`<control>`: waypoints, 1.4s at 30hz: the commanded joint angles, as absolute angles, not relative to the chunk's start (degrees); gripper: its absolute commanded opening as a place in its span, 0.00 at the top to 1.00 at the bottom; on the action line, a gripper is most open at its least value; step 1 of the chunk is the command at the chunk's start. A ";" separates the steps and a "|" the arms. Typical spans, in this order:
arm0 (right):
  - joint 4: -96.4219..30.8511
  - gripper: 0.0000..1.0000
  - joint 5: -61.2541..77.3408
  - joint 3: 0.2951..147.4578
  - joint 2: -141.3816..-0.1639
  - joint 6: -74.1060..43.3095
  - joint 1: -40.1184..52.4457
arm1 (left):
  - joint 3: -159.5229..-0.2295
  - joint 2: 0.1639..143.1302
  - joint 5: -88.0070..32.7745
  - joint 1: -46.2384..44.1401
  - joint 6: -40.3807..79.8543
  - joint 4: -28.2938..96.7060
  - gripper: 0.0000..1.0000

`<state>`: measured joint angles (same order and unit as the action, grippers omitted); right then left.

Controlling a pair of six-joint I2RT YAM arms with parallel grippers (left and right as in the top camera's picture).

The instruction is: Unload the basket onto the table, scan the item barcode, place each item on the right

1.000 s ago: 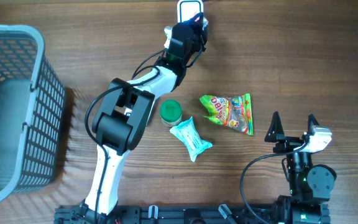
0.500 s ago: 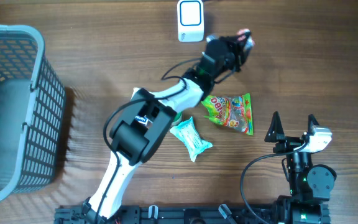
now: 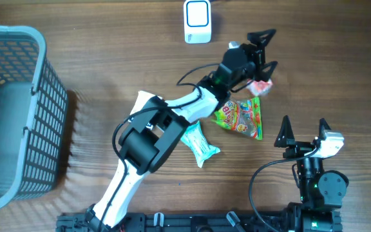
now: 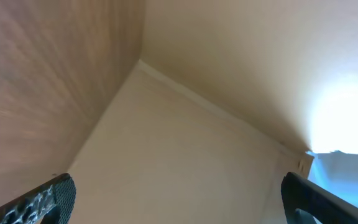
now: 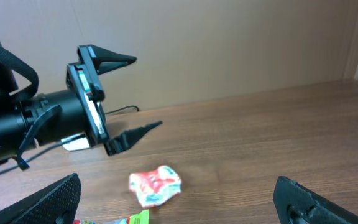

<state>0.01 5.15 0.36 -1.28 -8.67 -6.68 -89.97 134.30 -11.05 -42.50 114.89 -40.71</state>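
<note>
A white barcode scanner (image 3: 197, 21) stands at the table's far edge. To its right my left gripper (image 3: 270, 48) hovers open with nothing between its fingers; the right wrist view shows this gripper (image 5: 146, 92) from the side, its jaws spread wide. A small red and white packet (image 3: 261, 86) lies loose on the wood just below it, also seen as the packet (image 5: 155, 185) in the right wrist view. My right gripper (image 3: 303, 129) hovers open over the table's right side, apart from everything. The left wrist view shows only wall and table edge between its fingertips (image 4: 53, 194).
A green gummy bag (image 3: 240, 118) and a teal packet (image 3: 199, 143) lie mid-table, partly beside the left arm. A grey mesh basket (image 3: 18, 109) stands at the far left.
The left gripper swung right, away from the scanner, then opened. The red and white packet it carried now lies on the table under it. The right arm is still.
</note>
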 commanded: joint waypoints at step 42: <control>-51.57 0.11 18.90 78.32 -103.59 -46.06 -3.22 | -90.43 43.66 50.87 -30.48 -24.51 13.72 0.00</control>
